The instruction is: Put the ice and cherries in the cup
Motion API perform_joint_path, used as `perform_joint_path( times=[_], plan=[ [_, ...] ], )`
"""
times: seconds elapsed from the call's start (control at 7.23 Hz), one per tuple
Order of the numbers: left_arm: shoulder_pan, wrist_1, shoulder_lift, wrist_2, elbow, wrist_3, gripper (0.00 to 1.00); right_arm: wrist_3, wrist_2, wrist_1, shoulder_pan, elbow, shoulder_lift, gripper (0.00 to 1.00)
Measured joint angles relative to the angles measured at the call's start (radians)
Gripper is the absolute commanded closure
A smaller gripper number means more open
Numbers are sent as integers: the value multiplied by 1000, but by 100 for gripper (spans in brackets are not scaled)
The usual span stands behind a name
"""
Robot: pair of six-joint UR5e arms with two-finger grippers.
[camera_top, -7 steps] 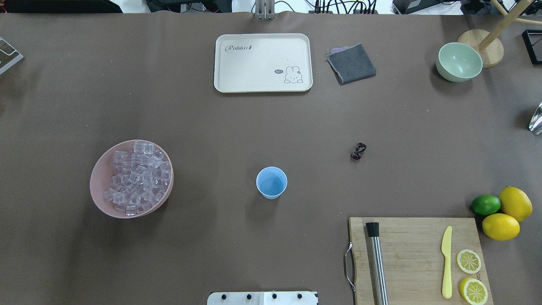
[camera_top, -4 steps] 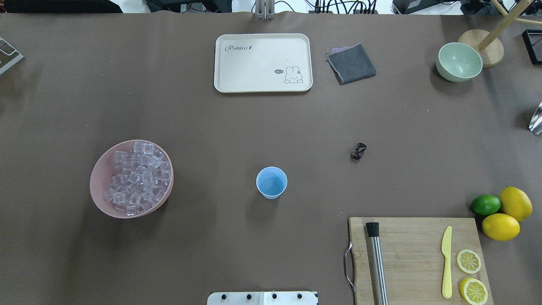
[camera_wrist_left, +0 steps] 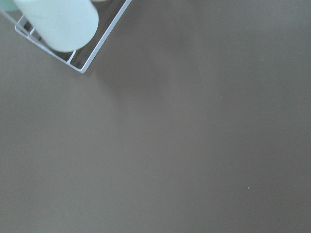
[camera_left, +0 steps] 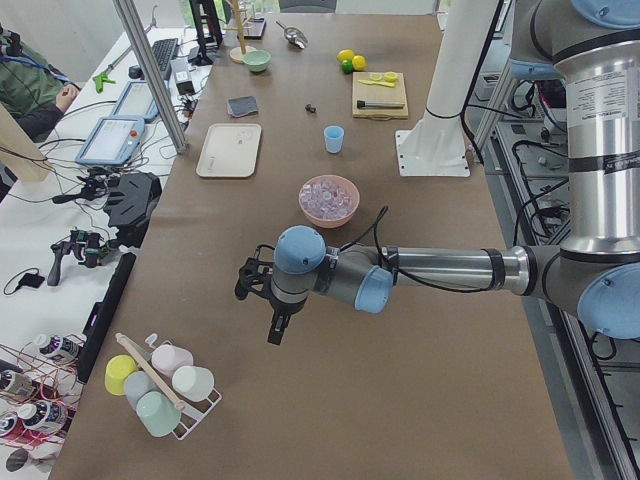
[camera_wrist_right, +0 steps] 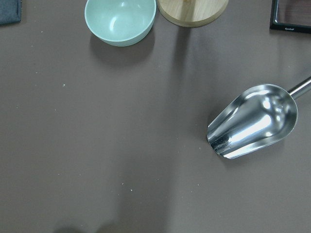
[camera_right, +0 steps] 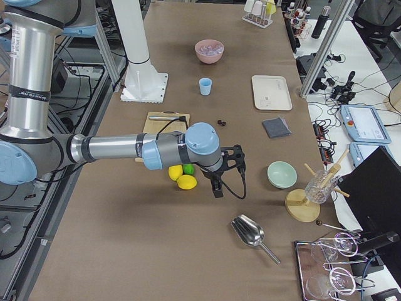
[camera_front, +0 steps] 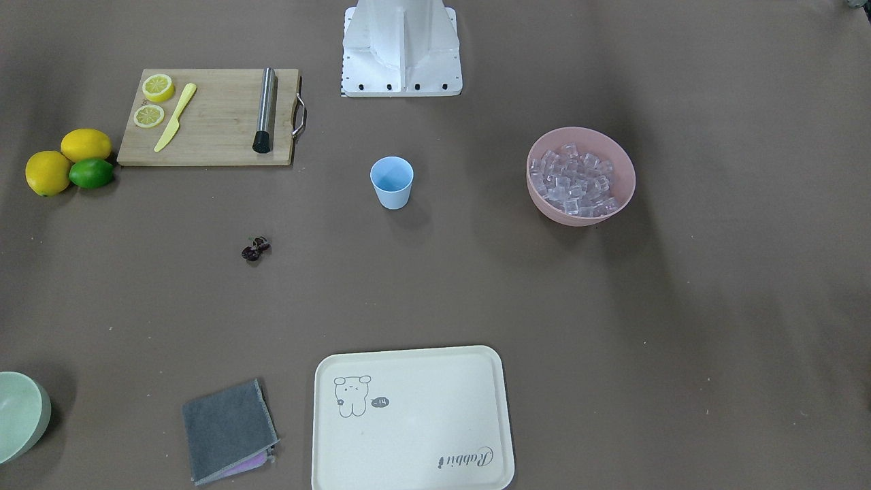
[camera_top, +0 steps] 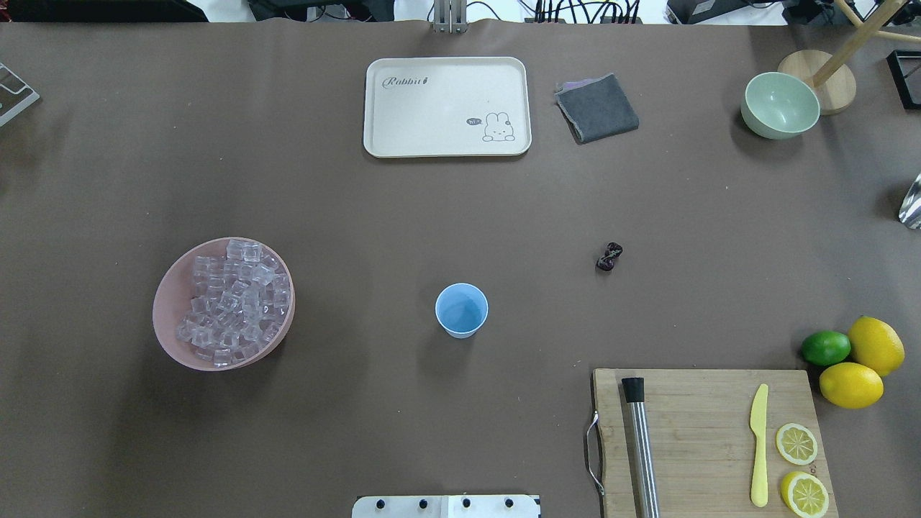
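The light blue cup (camera_top: 461,310) stands upright and empty at mid table, also in the front view (camera_front: 391,182). The ice (camera_top: 234,302) is a heap of clear cubes in a pink bowl (camera_top: 162,316) to the cup's left. The dark cherries (camera_top: 609,257) lie on the table to the cup's far right, but to its near left in the front view (camera_front: 255,250). My left gripper (camera_left: 274,322) hangs over the table's left end, beyond the pink bowl. My right gripper (camera_right: 216,185) hangs over the right end near the lemons. Both show only in the side views, and both are open.
A wooden cutting board (camera_top: 705,432) holds a metal muddler, a yellow knife and lemon slices. Lemons and a lime (camera_top: 853,352) lie beside it. A cream tray (camera_top: 446,106), a grey cloth (camera_top: 597,108) and a green bowl (camera_top: 780,105) sit at the far edge. A metal scoop (camera_wrist_right: 252,121) lies at the right end, a cup rack (camera_left: 160,385) at the left end.
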Motion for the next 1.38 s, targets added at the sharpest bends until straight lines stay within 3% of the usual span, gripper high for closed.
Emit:
perform_joint_path(
  times=[0.55, 0.83, 1.11, 1.38],
  plan=[
    [28, -258, 8, -3, -9, -85, 2, 68, -3, 63, 0, 10, 2, 0],
    [127, -390, 4, 5, -16, -189, 2, 155, -12, 64, -38, 44, 12, 0],
    [239, -411, 2, 54, -63, -292, 2, 305, -42, 70, -112, 94, 21, 0],
    [398, -412, -8, 135, -158, -533, 2, 359, -52, 91, -149, 104, 21, 1]
  ],
)
